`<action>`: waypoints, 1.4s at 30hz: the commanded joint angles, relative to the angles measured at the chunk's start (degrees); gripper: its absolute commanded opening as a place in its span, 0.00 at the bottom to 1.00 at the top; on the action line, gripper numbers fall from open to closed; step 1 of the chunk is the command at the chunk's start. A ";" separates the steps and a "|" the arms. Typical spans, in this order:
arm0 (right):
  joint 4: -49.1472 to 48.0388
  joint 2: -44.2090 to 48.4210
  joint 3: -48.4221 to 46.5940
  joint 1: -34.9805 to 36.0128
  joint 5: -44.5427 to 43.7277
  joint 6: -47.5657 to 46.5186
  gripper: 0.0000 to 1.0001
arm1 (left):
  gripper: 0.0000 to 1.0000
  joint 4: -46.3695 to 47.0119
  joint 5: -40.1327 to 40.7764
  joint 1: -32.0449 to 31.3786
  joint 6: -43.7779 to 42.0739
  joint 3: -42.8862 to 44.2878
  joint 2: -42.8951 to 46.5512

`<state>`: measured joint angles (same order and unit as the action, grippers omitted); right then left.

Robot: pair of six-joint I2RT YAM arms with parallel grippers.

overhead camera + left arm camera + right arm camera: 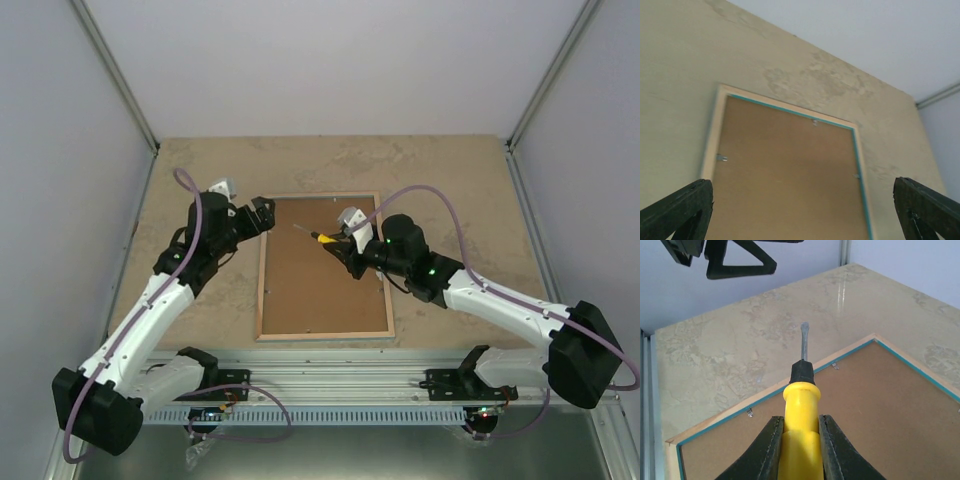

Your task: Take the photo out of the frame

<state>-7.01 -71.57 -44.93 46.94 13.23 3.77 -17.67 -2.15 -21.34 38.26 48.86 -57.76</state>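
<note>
The frame (pixel 264 280) lies face down on the table, its light wood back rim up, with a turquoise inner edge. The plain brown backing board (pixel 320 275) fills it, held by small metal clips (pixel 721 158). The photo is hidden under the board. My right gripper (pixel 343 243) is shut on a yellow-handled screwdriver (pixel 801 440); its metal tip (pixel 804 335) points over the frame's far left part. My left gripper (pixel 262 213) is open and empty, hovering at the frame's far left corner. The frame also shows in the left wrist view (pixel 715 130) and the right wrist view (pixel 740 407).
The tan stone-patterned table (pixel 450 190) is walled by grey panels on three sides. A metal rail (pixel 330 365) runs along the near edge by the arm bases. Purple cables loop over both arms.
</note>
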 commanded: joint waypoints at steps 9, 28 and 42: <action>3.96 -0.41 -0.02 -0.35 0.58 -1.93 0.01 | 1.00 -12.01 14.42 -0.10 -9.67 4.28 -4.31; 8.56 -3.00 1.00 -0.26 1.97 -2.98 0.03 | 0.94 -13.10 2.28 2.97 -10.18 3.01 -29.57; 9.91 -5.67 0.57 -0.04 3.88 -4.52 0.04 | 0.60 -11.84 -7.24 2.91 -9.87 3.46 -36.14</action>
<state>2.50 -75.92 -44.25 46.74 15.51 1.08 -30.41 -5.56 -18.46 28.23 51.70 -93.47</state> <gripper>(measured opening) 0.179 0.639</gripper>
